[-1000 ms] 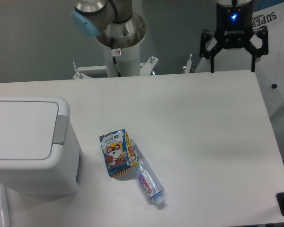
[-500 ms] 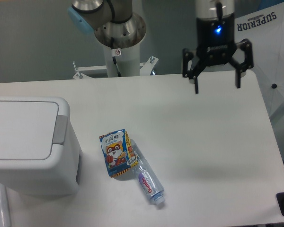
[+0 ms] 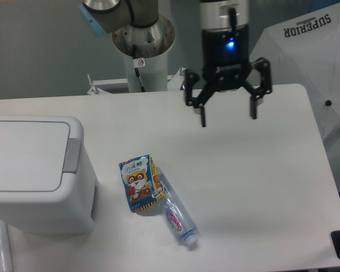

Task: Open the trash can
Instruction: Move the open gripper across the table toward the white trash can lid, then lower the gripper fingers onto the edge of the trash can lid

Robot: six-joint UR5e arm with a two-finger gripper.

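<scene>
The trash can [image 3: 37, 175] is a boxy pale grey-white bin at the left of the table. Its flat lid [image 3: 24, 154] lies shut, with a darker grey push tab [image 3: 72, 155] on its right side. My gripper [image 3: 228, 118] hangs over the back middle of the table, well to the right of the bin and above the tabletop. Its two fingers are spread wide apart and hold nothing.
A snack packet with a cartoon animal [image 3: 139, 183] and a small plastic bottle [image 3: 178, 219] lie on the white table [image 3: 260, 187] right of the bin. The robot base [image 3: 141, 51] stands behind the table. White fabric with lettering [image 3: 311, 45] is at the far right.
My gripper has moved left and slightly higher over the table, from the back right corner toward the middle. It has stayed open. The bin, packet and bottle have not moved.
</scene>
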